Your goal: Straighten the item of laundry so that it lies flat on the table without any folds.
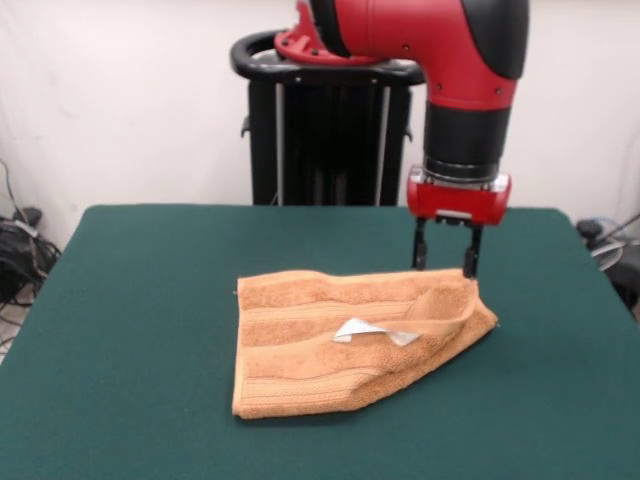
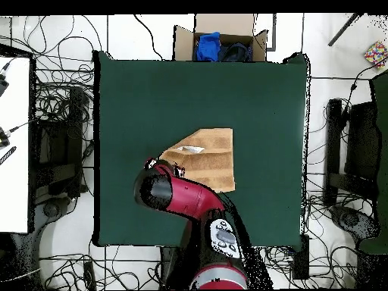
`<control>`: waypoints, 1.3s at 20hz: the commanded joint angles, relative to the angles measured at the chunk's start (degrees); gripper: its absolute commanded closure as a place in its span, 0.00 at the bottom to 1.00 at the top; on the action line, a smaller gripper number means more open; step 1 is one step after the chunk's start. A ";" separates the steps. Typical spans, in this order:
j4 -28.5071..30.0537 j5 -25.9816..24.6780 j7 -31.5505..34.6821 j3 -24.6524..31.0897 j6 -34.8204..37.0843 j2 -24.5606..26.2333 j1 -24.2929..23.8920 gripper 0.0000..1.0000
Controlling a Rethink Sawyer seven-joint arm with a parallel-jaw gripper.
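Towel (image 1: 340, 345): an orange-tan terry piece lying near the middle of the table, not flat; its outline is irregular, with one straight side toward the picture's left in the front view and a slanted, folded-over edge running from the front up to the right corner.
Towel folds: a flap is turned over along the right part, leaving a raised ridge close under the gripper; woven bands run across the cloth, one near the far edge and one near the front edge.
Care tag (image 1: 372, 331): small and white, lying on top of the towel just beside the folded ridge, partly creased.
Table (image 1: 130, 300): covered in dark green cloth, far wider than the towel, with bare green on every side of it.
Gripper (image 1: 446, 262): hangs from the red and black arm (image 1: 465, 90) over the towel's far right corner; the two dark fingers (image 1: 420, 248) point straight down and stand apart with a clear gap between them, nothing held. The fingertip on the right in the front view reaches the top of the folded edge; whether it touches the cloth I cannot tell.
Overhead view: the arm covers the gripper; the towel (image 2: 208, 155) shows as a tan shape beside the arm's end.
Cardboard box (image 2: 223, 38): sits off the table's edge, with blue and dark items inside.
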 commanded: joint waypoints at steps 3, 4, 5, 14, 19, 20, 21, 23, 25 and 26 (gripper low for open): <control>-6.09 -8.20 1.30 -3.30 1.23 2.22 2.66 0.00; -5.49 -8.58 2.24 -2.49 0.92 2.23 1.99 0.00; -5.87 -9.03 2.55 -2.27 1.44 2.11 1.75 0.00; -9.22 -16.97 -2.83 5.54 7.04 1.26 -1.72 0.00; -8.81 -18.11 -0.70 6.85 9.44 -0.45 -2.11 0.00; -9.32 -18.64 -0.87 7.02 9.41 -0.01 -2.30 0.00; -9.39 -19.15 -1.24 7.69 9.52 0.34 -3.00 0.00; -9.32 -20.03 -1.95 9.06 9.96 0.78 -4.16 0.00; -8.44 -20.30 -1.97 9.93 11.32 -0.35 -4.61 0.00; -8.01 -20.18 -1.61 10.08 12.28 -1.32 -4.39 0.00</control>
